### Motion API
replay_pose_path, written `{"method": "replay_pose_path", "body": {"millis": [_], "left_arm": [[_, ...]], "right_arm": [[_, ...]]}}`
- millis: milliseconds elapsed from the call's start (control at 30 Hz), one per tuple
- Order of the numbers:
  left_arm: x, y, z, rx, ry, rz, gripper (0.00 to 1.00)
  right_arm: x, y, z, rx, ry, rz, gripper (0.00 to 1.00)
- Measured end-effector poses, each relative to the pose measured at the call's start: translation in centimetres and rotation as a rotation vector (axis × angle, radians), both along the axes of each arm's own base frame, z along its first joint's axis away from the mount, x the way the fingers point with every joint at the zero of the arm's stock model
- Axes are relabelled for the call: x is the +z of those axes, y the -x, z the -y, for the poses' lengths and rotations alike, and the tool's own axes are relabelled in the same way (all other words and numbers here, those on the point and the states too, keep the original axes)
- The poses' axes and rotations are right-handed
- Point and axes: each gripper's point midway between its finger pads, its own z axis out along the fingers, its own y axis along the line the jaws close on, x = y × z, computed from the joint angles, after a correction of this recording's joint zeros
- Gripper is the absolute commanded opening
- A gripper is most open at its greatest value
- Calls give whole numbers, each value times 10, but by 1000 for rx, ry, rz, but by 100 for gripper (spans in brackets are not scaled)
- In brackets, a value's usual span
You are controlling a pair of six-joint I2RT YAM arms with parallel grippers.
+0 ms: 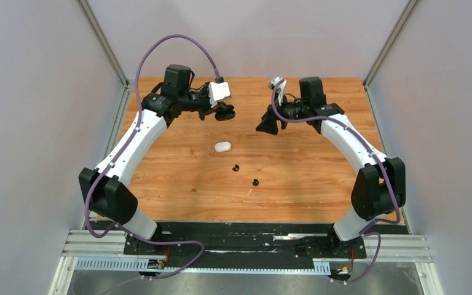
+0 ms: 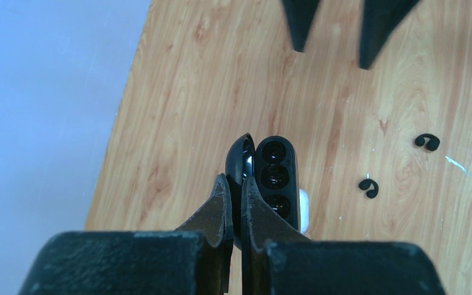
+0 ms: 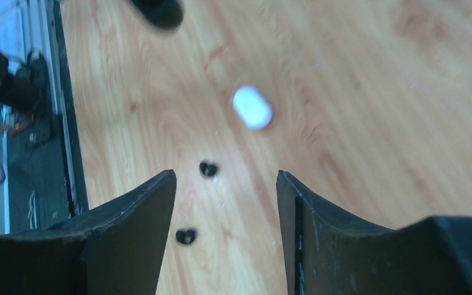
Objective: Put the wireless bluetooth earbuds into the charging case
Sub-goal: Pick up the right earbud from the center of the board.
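Left gripper (image 2: pixel 235 184): pinched the open black case (image 2: pixel 275 175), mid-frame.
Right gripper (image 3: pixel 226 175): was moving, spread, empty.
Black earbuds (image 1: pixel 235 168) (image 1: pixel 255 182): lay loose on table (image 1: pixel 319 196), below white case (image 1: pixel 222 146).

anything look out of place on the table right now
Only the two black earbuds: they lie loose on the table, outside the open black case clamped in the left gripper. Nothing looks spilled or damaged.
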Motion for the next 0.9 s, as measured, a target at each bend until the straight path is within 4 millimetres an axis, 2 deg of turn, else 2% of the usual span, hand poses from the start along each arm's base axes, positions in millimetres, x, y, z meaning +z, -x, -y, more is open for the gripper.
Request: {"method": "replay_pose_path", "body": {"millis": [33, 167, 300, 367, 567, 700, 900], "left_arm": [[-2, -1, -1, 6, -4, -2, 0], [-9, -2, -4, 30, -15, -11, 0], [-14, 2, -8, 59, -13, -28, 0], [-15, 7, -11, 77, -4, -38, 0], [-15, 18, -16, 112, 23, -59, 0], [-19, 22, -19, 132, 32, -76, 0], [-24, 29, -23, 158, 38, -96, 0]], "right_arm": [[-12, 9, 1, 18, 17, -4, 56], [-73, 54, 13, 106, 111, -35, 39], [-121, 86, 23, 180, 215, -68, 41], [-137, 98, 23, 199, 262, -87, 42], [-169, 127, 16, 194, 369, -164, 45], [-181, 140, 17, 229, 402, -170, 44], [-191, 151, 27, 452, 437, 115, 50]]}}
